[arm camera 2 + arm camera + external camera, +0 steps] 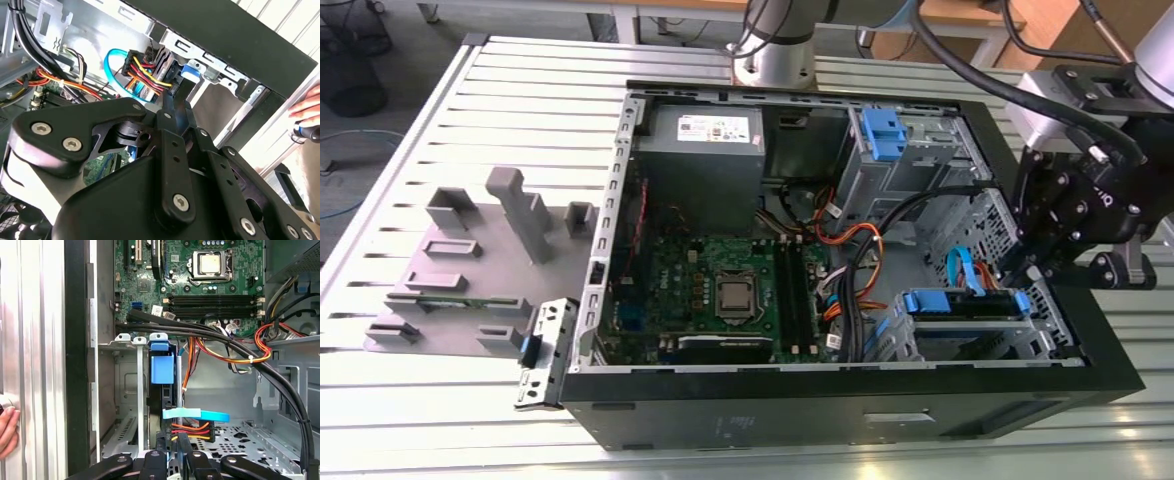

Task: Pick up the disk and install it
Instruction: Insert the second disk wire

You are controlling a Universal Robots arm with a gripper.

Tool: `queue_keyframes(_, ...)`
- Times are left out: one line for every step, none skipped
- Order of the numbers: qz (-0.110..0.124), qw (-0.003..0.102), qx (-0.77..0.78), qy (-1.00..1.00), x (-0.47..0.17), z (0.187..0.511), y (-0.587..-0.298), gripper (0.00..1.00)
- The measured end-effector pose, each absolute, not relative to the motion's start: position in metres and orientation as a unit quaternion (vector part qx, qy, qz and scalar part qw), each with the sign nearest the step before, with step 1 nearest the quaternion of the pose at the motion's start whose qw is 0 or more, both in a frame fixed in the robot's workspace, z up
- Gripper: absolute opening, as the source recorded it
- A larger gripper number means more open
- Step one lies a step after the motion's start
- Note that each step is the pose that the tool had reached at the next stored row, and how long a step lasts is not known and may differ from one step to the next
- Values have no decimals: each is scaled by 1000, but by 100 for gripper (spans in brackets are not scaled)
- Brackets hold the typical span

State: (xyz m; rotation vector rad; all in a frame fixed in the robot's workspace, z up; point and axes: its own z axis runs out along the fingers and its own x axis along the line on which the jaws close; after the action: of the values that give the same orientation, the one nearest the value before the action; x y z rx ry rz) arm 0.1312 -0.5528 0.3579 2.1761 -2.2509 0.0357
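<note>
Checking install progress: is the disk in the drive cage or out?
In. The disk sits in the cage with cables plugged in, gripper beside it.

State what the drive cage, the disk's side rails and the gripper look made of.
Drive cage: bare sheet metal, dull silver with stamped holes. Disk rails: likely plastic, uniform matte blue. Gripper: probably black-coated metal, with rigid links joined by silver screws.
</note>
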Motion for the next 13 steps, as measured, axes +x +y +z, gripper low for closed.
queue_keyframes(11, 5, 695, -719, 130, 358, -553, 24)
queue_keyframes(11, 5, 695, -719, 129, 358, -553, 24)
queue_keyframes(11, 5, 695, -719, 129, 358, -553, 24)
queue_keyframes(11, 5, 695, -719, 129, 358, -553, 24)
queue_keyframes(11, 5, 695, -719, 129, 358, -553, 24)
queue_keyframes(11, 5, 695, -719, 129, 358, -553, 24)
queue_keyframes(11, 5, 695, -719, 129, 359, -553, 24)
queue_keyframes(11, 5, 695, -719, 129, 359, -553, 24)
queue_keyframes(11, 5, 695, -719, 129, 359, -553, 24)
queue_keyframes(11, 5, 695, -719, 129, 359, -553, 24)
queue_keyframes(11, 5, 695, -719, 129, 360, -553, 24)
queue_keyframes(11, 5, 695, -719, 129, 360, -553, 24)
queue_keyframes(11, 5, 695, -719, 129, 360, -553, 24)
